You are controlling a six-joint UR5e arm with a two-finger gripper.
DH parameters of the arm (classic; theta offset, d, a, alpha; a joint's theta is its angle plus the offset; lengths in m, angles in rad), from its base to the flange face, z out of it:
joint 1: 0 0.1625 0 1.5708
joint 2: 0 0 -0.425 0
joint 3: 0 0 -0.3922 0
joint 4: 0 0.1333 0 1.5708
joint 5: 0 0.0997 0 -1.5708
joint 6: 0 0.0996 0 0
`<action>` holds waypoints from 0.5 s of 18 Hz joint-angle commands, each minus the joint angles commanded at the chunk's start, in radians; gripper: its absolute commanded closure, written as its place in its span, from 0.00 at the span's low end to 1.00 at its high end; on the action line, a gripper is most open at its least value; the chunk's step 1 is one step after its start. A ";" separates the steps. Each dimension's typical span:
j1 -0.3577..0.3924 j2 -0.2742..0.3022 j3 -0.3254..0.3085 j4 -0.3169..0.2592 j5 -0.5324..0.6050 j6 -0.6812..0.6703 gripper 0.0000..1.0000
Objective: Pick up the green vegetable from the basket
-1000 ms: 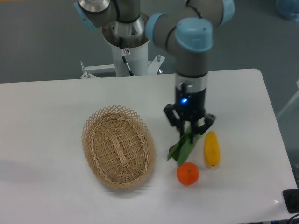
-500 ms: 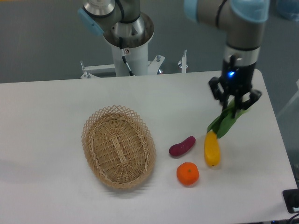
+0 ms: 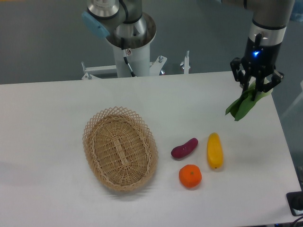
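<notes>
The green vegetable (image 3: 244, 105) hangs in the air at the far right, leaves drooping down and to the left, above the table's right part. My gripper (image 3: 255, 86) is shut on its upper end, which the fingers mostly hide. The tan wicker basket (image 3: 120, 147) lies at the table's middle left with nothing inside it, well to the left of my gripper.
A purple eggplant-like piece (image 3: 184, 148), a yellow oblong vegetable (image 3: 214, 150) and an orange (image 3: 190, 176) lie on the white table right of the basket. The robot's base column (image 3: 128, 45) stands behind the table. The table's right edge is close under the gripper.
The gripper has carried the green vegetable up and to the right, from just above the purple and yellow pieces to the table's far right side. The purple piece now shows fully.
</notes>
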 joint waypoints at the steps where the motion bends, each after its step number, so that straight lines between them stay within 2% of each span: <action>1: -0.003 0.000 0.000 0.000 0.000 -0.003 0.67; 9: -0.006 0.000 -0.002 0.002 0.000 -0.005 0.67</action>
